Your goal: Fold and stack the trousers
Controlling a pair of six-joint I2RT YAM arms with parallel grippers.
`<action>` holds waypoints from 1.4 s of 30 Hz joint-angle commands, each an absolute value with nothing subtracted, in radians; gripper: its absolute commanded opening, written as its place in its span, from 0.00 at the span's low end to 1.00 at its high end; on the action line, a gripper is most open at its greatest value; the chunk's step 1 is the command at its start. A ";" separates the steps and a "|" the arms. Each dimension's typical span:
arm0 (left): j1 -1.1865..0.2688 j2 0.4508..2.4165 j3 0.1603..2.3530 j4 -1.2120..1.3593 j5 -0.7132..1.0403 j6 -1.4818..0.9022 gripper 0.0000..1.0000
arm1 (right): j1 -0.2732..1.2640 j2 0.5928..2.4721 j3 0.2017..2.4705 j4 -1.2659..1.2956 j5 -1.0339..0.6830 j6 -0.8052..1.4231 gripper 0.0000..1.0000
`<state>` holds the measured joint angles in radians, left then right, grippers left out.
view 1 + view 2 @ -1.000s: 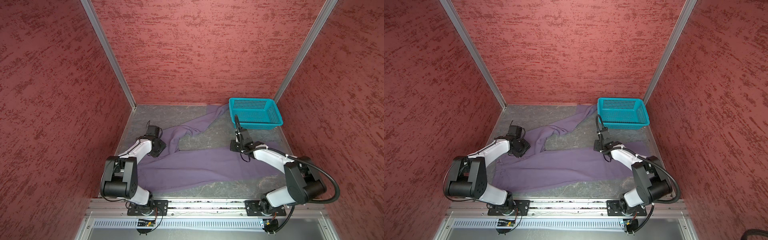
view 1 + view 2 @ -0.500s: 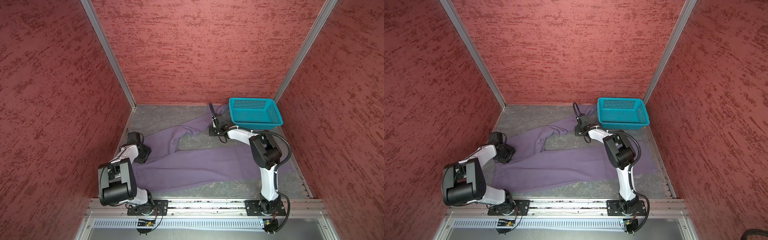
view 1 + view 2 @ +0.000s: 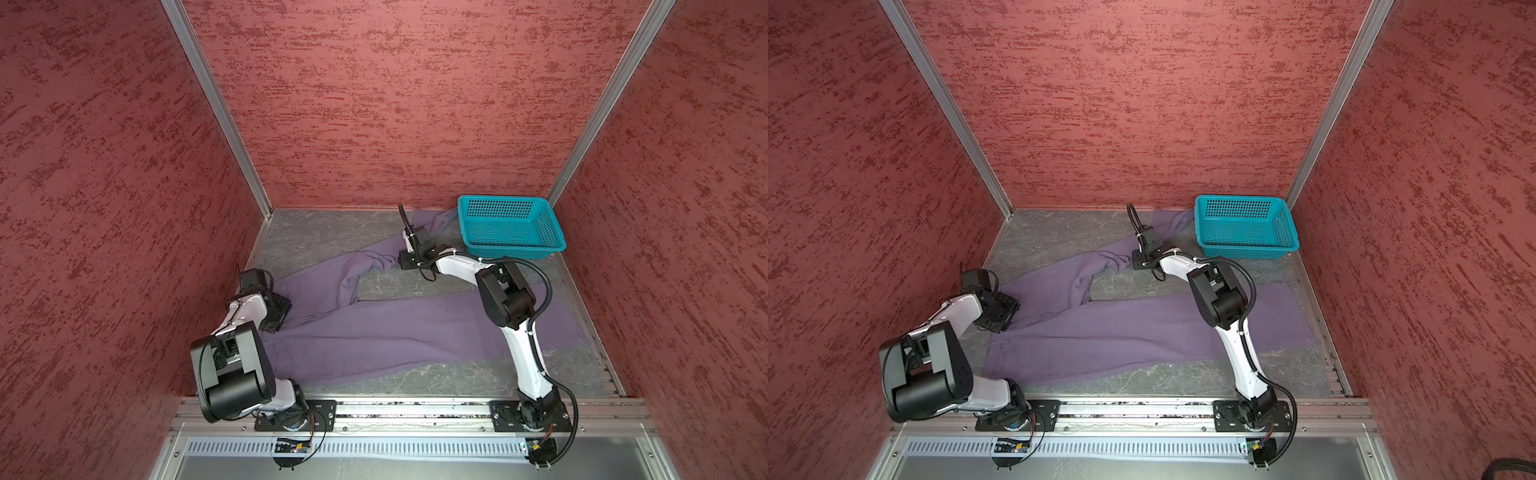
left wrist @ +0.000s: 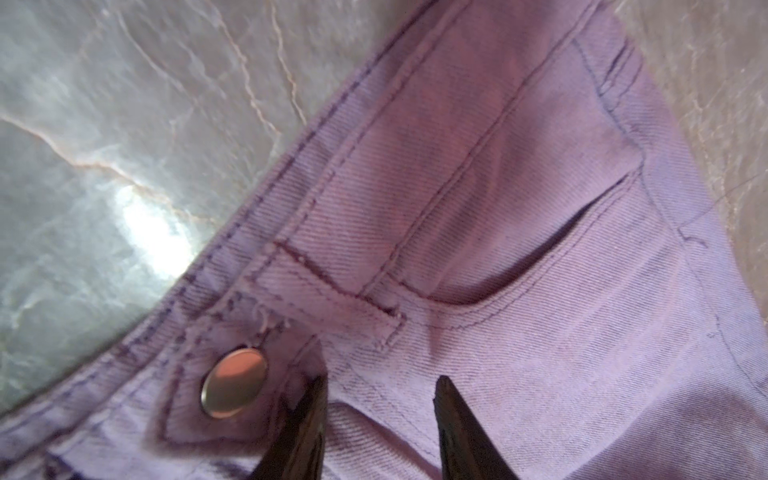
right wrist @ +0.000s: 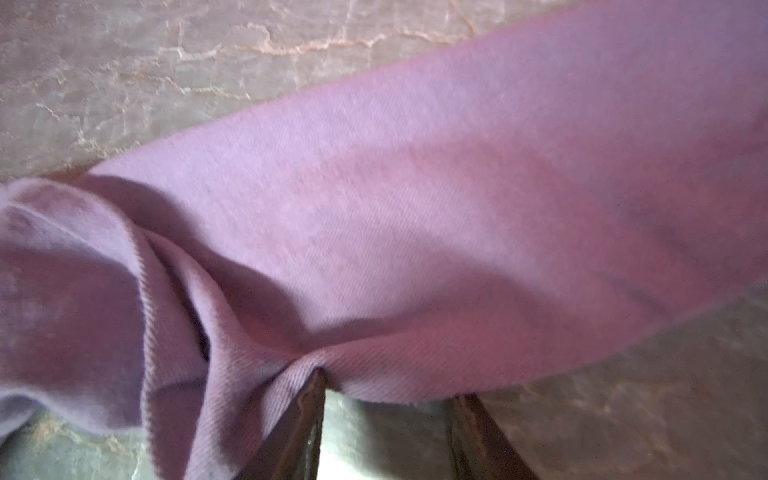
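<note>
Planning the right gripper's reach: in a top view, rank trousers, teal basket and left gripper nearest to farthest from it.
From the right gripper:
1. trousers, far leg at its fingertips
2. teal basket, back right corner
3. left gripper, left side, at the waistband

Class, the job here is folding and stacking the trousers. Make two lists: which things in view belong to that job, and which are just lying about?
Belong to the job:
- trousers, spread out flat
- left gripper, at the waistband by the button
- right gripper, at the edge of a leg

Just lying about:
- basket, in the far right corner
</note>
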<state>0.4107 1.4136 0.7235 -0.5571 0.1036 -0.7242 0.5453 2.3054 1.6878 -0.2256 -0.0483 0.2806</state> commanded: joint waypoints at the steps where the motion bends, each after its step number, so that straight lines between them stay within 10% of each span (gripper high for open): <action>1: 0.425 1.404 0.710 -0.570 0.099 -0.709 0.44 | 0.554 2.338 1.722 -0.204 -0.084 0.258 0.47; 9: 0.429 1.436 0.729 -0.575 0.072 -0.695 0.44 | 0.558 2.308 1.651 -0.102 -0.131 0.299 0.55; 13: 0.462 1.479 0.742 -0.570 0.062 -0.692 0.39 | 0.561 2.337 1.676 -0.125 -0.152 0.341 0.01; 30: 0.547 1.481 0.781 -0.588 0.055 -0.714 0.00 | 0.560 1.990 1.176 -0.103 -0.057 0.331 0.00; 42: 0.601 1.417 0.787 -0.638 0.056 -0.710 0.00 | 0.560 1.776 0.895 -0.123 -0.004 0.384 0.00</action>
